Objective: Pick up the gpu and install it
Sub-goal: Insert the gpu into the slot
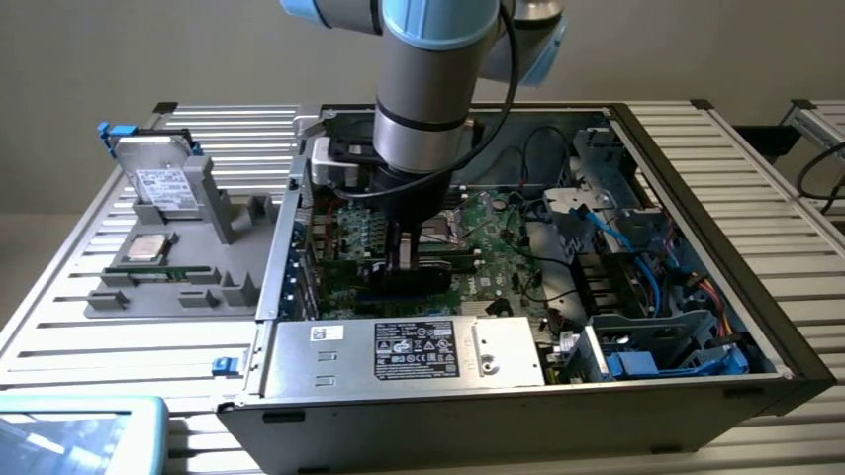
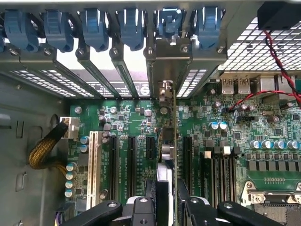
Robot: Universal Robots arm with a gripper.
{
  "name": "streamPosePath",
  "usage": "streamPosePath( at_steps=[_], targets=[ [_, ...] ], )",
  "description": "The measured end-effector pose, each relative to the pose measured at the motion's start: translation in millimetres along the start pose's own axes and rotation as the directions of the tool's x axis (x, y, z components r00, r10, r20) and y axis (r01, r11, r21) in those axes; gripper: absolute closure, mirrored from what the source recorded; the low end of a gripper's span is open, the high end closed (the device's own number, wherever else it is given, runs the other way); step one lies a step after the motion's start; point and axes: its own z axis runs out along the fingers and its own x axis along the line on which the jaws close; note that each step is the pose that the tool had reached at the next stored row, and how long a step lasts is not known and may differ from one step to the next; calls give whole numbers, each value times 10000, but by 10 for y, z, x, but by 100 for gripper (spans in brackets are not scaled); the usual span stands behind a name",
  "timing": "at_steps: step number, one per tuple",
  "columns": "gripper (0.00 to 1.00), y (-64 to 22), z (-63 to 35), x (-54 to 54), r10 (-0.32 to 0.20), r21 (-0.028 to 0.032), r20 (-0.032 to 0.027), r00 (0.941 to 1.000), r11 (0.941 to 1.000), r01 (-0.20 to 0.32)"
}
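Between my gripper (image 2: 165,200) fingers (image 2: 141,209), nearest the wrist camera, stands the gpu (image 2: 170,141), a small flat rectangular expansion card seen edge-on, its thin silver end bracket (image 2: 168,61) reaching the rear slot openings. My jaws are partly closed and clamped on the card's near edge, one black finger on each face.

Handling assessment: I judge the card light and stiff but fragile, with exposed components on the green board face. A hold on the plain upper edge, as now, looks soundest; the connector edge and bracket should stay free.

Beyond the fingers, the card stands upright over the black expansion slots (image 2: 131,157) of the green motherboard (image 2: 221,136). I cannot tell whether it is fully seated. Further off, a row of blue plastic slot latches (image 2: 94,28) lines the rear wall.

From the exterior view, my arm reaches down into the open grey computer case (image 1: 528,396). A silver hard drive with white label (image 1: 165,183) sits on the grey parts tray (image 1: 145,297), on the slatted worktop (image 1: 739,158).
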Motion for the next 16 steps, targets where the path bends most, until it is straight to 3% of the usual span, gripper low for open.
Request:
streamPosePath(
  at_steps=[16],
  targets=[
    [71,12,11,0,0,-1,-1,10000,10000,0]
  ],
)
